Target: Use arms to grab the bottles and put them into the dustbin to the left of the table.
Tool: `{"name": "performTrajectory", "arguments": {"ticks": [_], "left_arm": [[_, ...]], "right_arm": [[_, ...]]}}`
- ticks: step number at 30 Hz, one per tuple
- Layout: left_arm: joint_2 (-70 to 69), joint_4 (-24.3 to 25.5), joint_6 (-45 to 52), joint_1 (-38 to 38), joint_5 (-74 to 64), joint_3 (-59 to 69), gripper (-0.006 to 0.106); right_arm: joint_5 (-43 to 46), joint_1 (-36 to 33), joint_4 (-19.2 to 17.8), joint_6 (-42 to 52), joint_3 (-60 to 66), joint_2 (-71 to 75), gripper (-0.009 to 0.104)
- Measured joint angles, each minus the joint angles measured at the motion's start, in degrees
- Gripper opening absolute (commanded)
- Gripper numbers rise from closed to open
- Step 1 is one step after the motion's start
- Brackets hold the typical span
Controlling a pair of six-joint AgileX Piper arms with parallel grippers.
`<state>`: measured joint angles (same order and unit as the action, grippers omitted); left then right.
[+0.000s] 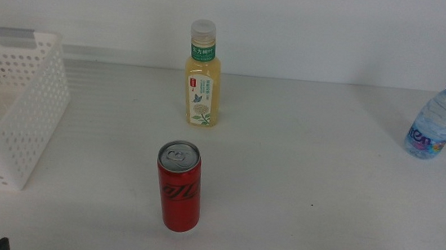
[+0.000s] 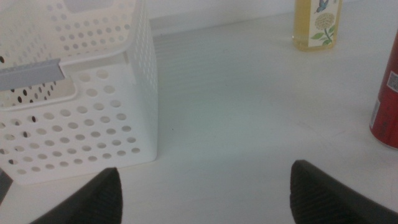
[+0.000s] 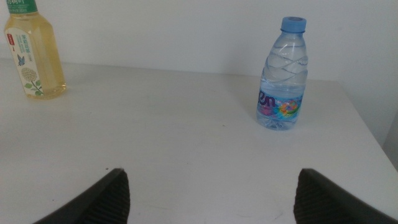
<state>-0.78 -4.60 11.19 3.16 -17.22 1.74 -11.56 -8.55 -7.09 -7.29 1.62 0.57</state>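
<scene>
The red can (image 1: 178,187) stands upright nearest the camera in the middle view, just below the centre of the white bench (image 1: 322,200). From the can, the yellow tea bottle (image 1: 204,76) stands upright at about 12 o'clock, well apart from it, with its white cap on. The small blue-capped water bottle (image 1: 436,119) stands at about 2 o'clock, near the bench's right edge. The white perforated dustbin (image 1: 11,113) sits at about 10 o'clock, on the bench's left side, with a grey tab on its rim.

The left tool (image 2: 202,193) waits low near the dustbin, jaws spread wide and holding nothing. The right tool (image 3: 211,196) waits low facing the water bottle, jaws likewise wide apart and holding nothing.
</scene>
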Motion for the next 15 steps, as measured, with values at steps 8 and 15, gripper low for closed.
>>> {"name": "performTrajectory", "arguments": {"ticks": [8, 15], "left_arm": [[6.8, -4.9, -0.1, 0.6, 7.3, 0.0, 0.086], [19.1, -5.4, -0.1, 8.9, 21.9, 0.0, 0.086]], "right_arm": [[0.0, 0.0, 0.0, 0.0, 0.0, 0.0, 0.095], [0.0, 0.0, 0.0, 0.0, 0.0, 0.0, 0.095]]}}
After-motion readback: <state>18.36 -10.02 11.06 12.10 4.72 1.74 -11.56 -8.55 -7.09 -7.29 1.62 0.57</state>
